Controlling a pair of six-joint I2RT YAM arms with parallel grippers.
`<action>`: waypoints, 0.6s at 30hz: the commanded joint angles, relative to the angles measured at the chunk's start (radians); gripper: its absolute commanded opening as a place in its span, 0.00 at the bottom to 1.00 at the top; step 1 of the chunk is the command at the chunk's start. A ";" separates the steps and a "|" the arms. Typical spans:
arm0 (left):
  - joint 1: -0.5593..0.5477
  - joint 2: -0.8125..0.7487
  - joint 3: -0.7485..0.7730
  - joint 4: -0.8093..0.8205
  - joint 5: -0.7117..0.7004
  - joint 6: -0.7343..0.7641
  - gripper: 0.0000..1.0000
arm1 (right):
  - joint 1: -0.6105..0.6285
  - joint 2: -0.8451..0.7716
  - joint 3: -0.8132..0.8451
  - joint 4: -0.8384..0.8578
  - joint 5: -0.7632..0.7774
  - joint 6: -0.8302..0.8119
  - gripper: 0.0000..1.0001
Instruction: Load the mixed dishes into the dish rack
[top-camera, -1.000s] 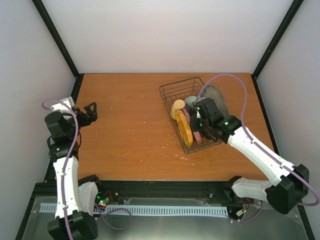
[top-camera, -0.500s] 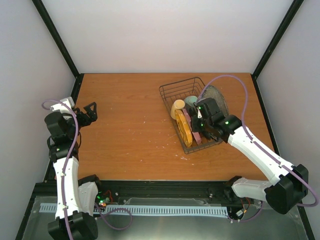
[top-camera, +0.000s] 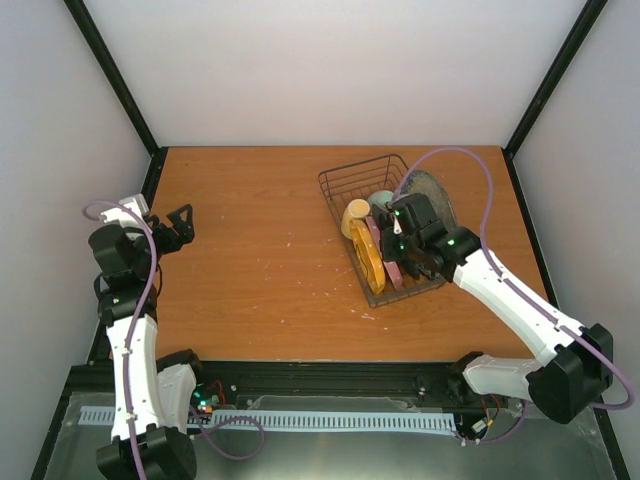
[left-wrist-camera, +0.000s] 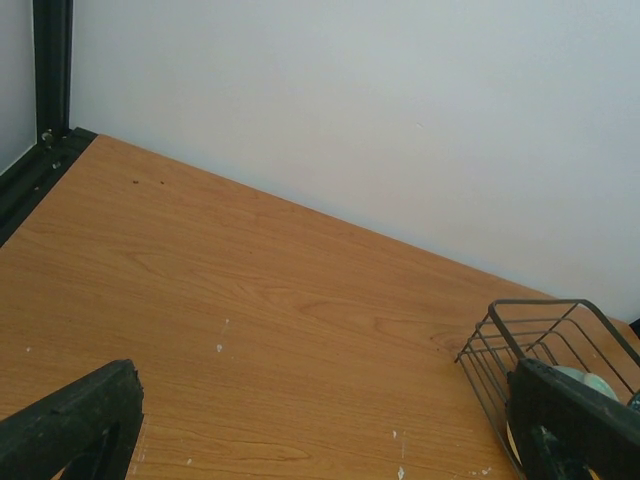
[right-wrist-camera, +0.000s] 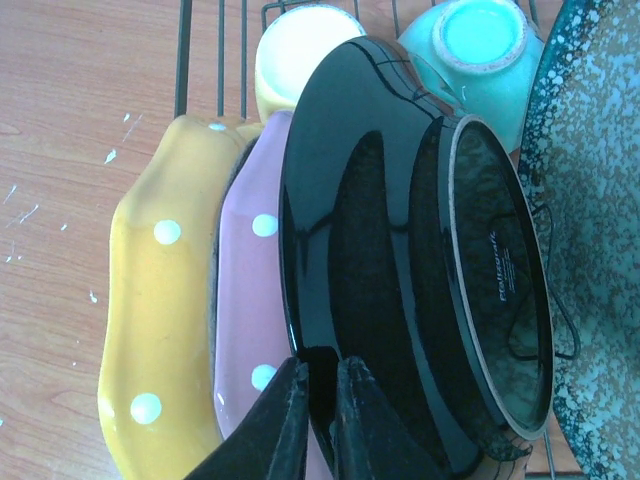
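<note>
The dark wire dish rack (top-camera: 345, 180) stands right of centre. In it are the yellow mug (top-camera: 354, 213), the pale green bowl (top-camera: 380, 202), the orange-yellow plate (top-camera: 366, 258) and the pink plate (top-camera: 384, 262), both on edge. The grey speckled plate (top-camera: 437, 192) leans at the rack's right side. My right gripper (top-camera: 397, 243) is over the rack. In the right wrist view, my right gripper (right-wrist-camera: 322, 400) is shut on the rim of a glossy black dish (right-wrist-camera: 400, 270). That dish stands between the pink plate (right-wrist-camera: 250, 300) and the speckled plate (right-wrist-camera: 600, 200). My left gripper (top-camera: 180, 222) is open and empty at the far left.
The left wrist view shows bare wooden table (left-wrist-camera: 250, 330) and the rack's corner (left-wrist-camera: 500, 330) at right. White walls and black frame posts (top-camera: 110, 75) enclose the table. The mug (right-wrist-camera: 300, 45) and bowl (right-wrist-camera: 480, 45) lie at the rack's far end.
My right gripper has shifted slightly toward the rack's far end with the black dish. The left arm has not moved.
</note>
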 joint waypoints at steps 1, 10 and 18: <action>-0.005 -0.015 0.031 -0.005 -0.019 0.014 1.00 | -0.047 0.059 -0.016 -0.092 0.178 -0.005 0.09; -0.005 -0.008 0.056 -0.015 -0.030 0.026 1.00 | -0.121 0.057 0.022 -0.119 0.290 -0.025 0.11; -0.004 -0.011 0.064 -0.021 -0.031 0.026 1.00 | -0.153 0.028 0.041 -0.150 0.385 -0.006 0.12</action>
